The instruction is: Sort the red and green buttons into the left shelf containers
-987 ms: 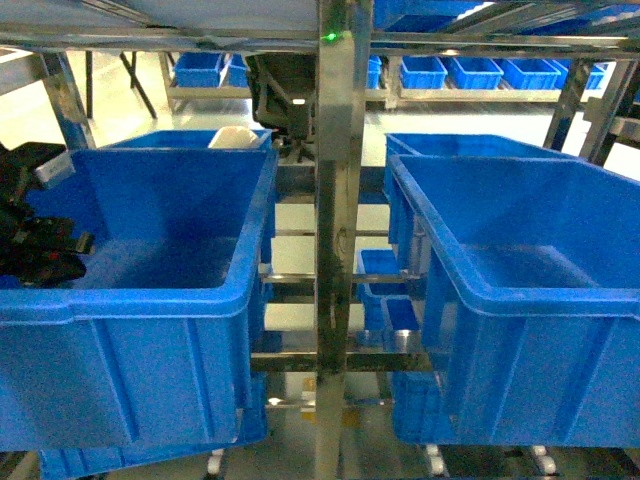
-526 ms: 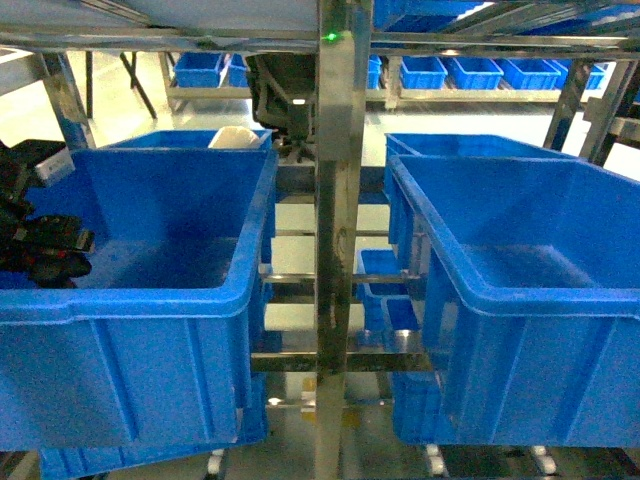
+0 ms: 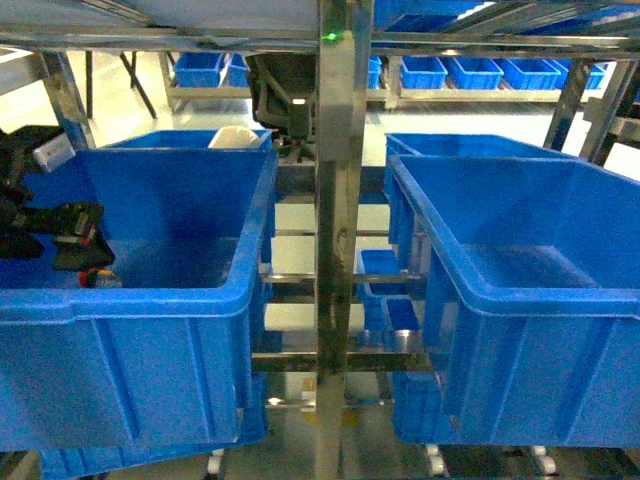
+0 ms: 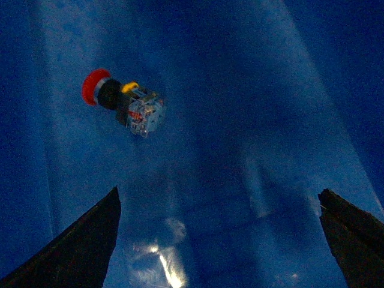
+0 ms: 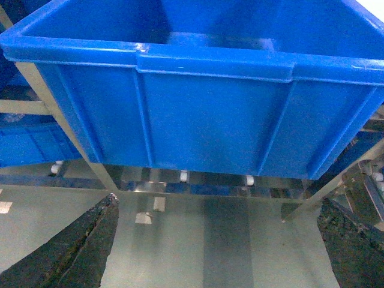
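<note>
The red button [image 4: 123, 103] lies loose on the floor of the left bin [image 3: 150, 296], its cap toward the wall. Above it the left gripper [image 4: 225, 240] hangs with jaws spread and empty, so step 1, the drop, looks done. The right gripper [image 5: 219, 246], jaws also spread, idles outside the right bin [image 5: 198, 108]. No green button shows; next, lift the left arm clear and find it

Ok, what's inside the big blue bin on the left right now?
The red button lies on its side on the floor of the left bin, below the open left gripper. The bin's near wall hides the front floor in the head view; no green button shows.
</note>
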`<state>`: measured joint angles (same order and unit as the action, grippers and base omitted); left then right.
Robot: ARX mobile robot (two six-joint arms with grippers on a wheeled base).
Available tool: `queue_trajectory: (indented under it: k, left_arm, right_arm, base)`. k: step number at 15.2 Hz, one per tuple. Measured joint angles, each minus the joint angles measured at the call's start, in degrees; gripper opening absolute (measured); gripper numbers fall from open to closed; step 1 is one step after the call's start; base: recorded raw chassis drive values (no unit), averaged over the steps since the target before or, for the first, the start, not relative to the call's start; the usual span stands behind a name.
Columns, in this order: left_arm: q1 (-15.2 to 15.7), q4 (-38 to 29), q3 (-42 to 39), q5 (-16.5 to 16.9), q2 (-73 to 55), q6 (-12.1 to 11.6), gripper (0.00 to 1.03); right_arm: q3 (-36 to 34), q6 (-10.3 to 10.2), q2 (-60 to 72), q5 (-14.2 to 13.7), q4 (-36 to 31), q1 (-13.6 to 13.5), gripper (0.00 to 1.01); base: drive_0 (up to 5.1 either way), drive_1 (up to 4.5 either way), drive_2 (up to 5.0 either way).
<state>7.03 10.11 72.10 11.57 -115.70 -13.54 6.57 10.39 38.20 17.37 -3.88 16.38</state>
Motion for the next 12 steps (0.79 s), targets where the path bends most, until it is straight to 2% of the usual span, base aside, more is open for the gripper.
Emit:
queue_trajectory:
  k: [3, 5, 9, 10, 11, 12]
  left_arm:
    - [-0.2, -1.6, -2.0, 0.8, 7.3, 1.6, 0.98]
    - [-0.8, -1.9, -6.3, 1.1, 11.4, 4.1, 0.98]
    - [-0.7, -5.2, -22.8, 1.5, 28.6, 7.5, 0.98]
    - [0.2, -6.2, -26.6, 2.0, 34.3, 8.7, 0.98]
    - [0.8, -9.1, -29.9, 0.7, 38.9, 10.4, 0.98]
    - [1.3, -10.2, -33.7, -1.1, 45.1, 13.3, 0.98]
  right_arm:
    - [0.0, 0.0, 0.0, 0.0, 0.0, 0.0, 0.98]
    - [0.0, 0.0, 0.0, 0.0, 0.0, 0.0, 0.98]
    - [0.0, 0.0, 0.0, 0.0, 0.0, 0.0, 0.98]
    - [0.0, 0.0, 0.0, 0.0, 0.0, 0.0, 0.98]
    - [0.0, 0.0, 0.0, 0.0, 0.0, 0.0, 0.98]
    - [0.0, 0.0, 0.0, 0.0, 0.0, 0.0, 0.98]
  base:
    - [0.0, 0.00, 0.0]
    - [0.0, 0.00, 0.0]
    - [0.0, 0.00, 0.0]
    - [0.0, 0.00, 0.0]
    - [0.0, 0.00, 0.0]
    - [0.0, 0.00, 0.0]
